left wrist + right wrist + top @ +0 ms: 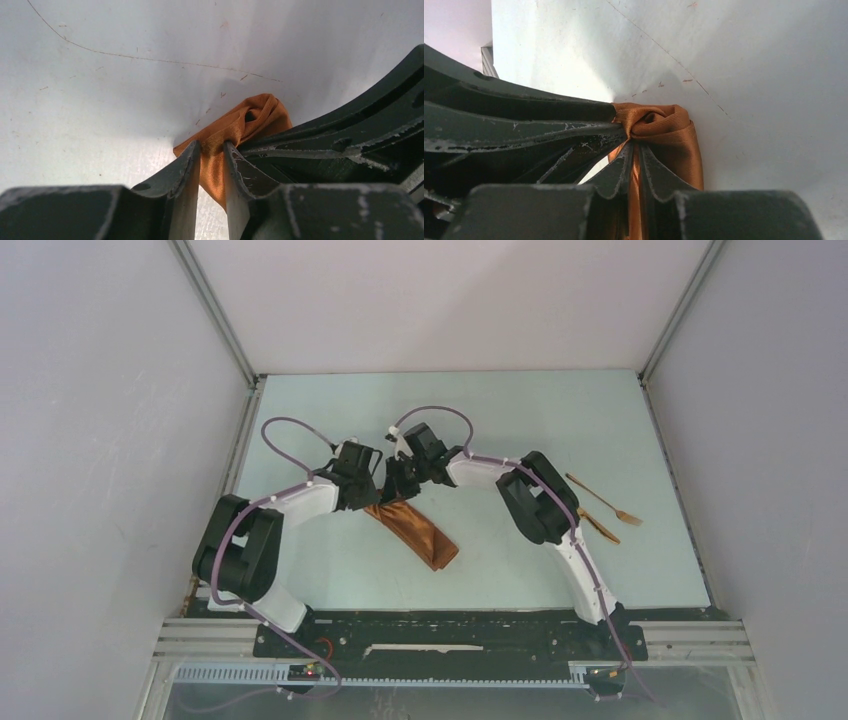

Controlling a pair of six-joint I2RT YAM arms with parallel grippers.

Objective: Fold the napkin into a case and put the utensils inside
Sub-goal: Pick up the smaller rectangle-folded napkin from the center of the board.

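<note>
My table (500, 410) is pale and scratched, with white walls (450, 300) on three sides. Mid-table, my left pincer (212, 150) and right pincer (636, 150), nearly touching, each touch the far end of the napkin (415, 533), a narrow diagonal strip. The utensils (603, 499) lie well apart, near the right edge. Bare surface lies beyond.

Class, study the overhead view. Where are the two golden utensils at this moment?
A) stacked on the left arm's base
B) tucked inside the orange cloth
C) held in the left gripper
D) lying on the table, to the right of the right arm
D: the fork and the second utensil lie on the bare table beyond the right arm, apart from the napkin.
</note>
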